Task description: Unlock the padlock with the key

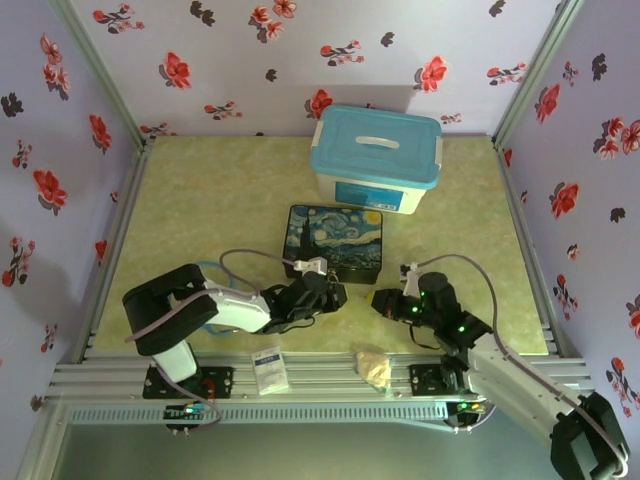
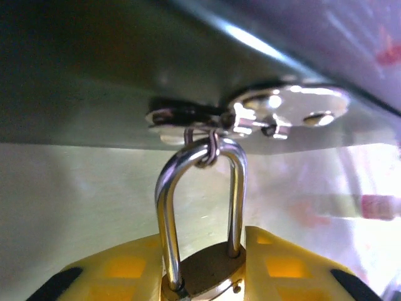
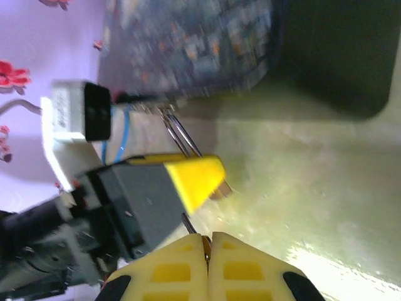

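The brass padlock (image 2: 203,276) sits between my left gripper's (image 2: 203,244) yellow fingers (image 2: 288,266), which are shut on its body. Its silver shackle (image 2: 166,213) rises through a small ring on the shiny clasp (image 2: 250,113) of the painted tin (image 1: 335,240). From above, the left gripper (image 1: 328,295) is at the tin's front edge, and the right gripper (image 1: 383,300) is just to its right. My right gripper (image 3: 208,237) is shut on the key (image 3: 187,221), a thin dark sliver poking out toward the padlock (image 3: 220,189), a short gap away.
A white box with a blue lid (image 1: 375,160) stands behind the tin. A small white packet (image 1: 268,368) and a tan lump (image 1: 375,368) lie on the front rail. Flowered walls close in the table on three sides.
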Tool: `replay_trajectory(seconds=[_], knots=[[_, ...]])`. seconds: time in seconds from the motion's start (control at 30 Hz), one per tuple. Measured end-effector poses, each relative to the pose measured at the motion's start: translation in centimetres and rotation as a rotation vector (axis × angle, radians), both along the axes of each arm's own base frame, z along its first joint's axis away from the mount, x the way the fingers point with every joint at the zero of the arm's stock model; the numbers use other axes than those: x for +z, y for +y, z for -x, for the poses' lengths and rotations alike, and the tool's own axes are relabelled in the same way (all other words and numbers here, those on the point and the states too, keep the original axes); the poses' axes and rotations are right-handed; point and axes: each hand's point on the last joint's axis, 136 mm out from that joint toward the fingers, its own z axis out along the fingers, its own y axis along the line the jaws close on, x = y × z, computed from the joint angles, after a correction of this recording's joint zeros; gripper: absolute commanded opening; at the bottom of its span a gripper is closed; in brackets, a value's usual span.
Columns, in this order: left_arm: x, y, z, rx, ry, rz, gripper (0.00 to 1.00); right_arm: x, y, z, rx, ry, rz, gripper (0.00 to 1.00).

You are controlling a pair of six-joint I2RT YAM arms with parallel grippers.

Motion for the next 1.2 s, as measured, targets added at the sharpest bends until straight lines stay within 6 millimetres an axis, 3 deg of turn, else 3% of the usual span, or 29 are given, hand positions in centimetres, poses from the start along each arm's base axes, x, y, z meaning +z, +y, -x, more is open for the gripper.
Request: replay_trajectory(seconds=[0.17, 0.37, 0.57, 0.73, 0.77, 0.97, 1.1, 1.2], knots=[[0.8, -1.0, -0.5, 0.042, 0.023, 0.099, 0.0, -1.4, 0.3, 0.8, -0.018, -0.061, 0.058, 0.0], [1.2, -1.2, -0.6, 0.087, 0.058, 0.151, 0.0, -2.7, -0.7, 0.4, -0.107, -0.128, 0.108, 0.0], [1.1, -1.0, -0.5, 0.138, 0.077, 0.175, 0.0, -1.9, -1.0, -0.3, -0.181, -0.174, 0.106, 0.0], [1.0, -1.0, -0.8, 0.156, 0.074, 0.186, 0.0, -2.8, -1.9, -0.6, -0.228, -0.16, 0.155, 0.0], [0.8, -1.0, -0.8, 0.16, 0.072, 0.179, 0.03, -2.9, -2.0, -0.6, -0.232, -0.159, 0.161, 0.0], [-0.2, -0.3, -0.9, 0.175, -0.003, 0.073, 0.4, -2.5, -2.3, -0.9, -0.252, -0.174, 0.153, 0.0], [2.0, -0.6, -0.6, 0.171, -0.093, 0.01, 0.5, -1.9, -2.5, -0.9, -0.264, -0.187, 0.13, 0.0], [3.0, -0.7, -0.9, 0.186, -0.127, 0.02, 0.51, -1.3, -2.5, -1.0, -0.273, -0.2, 0.108, 0.0]])
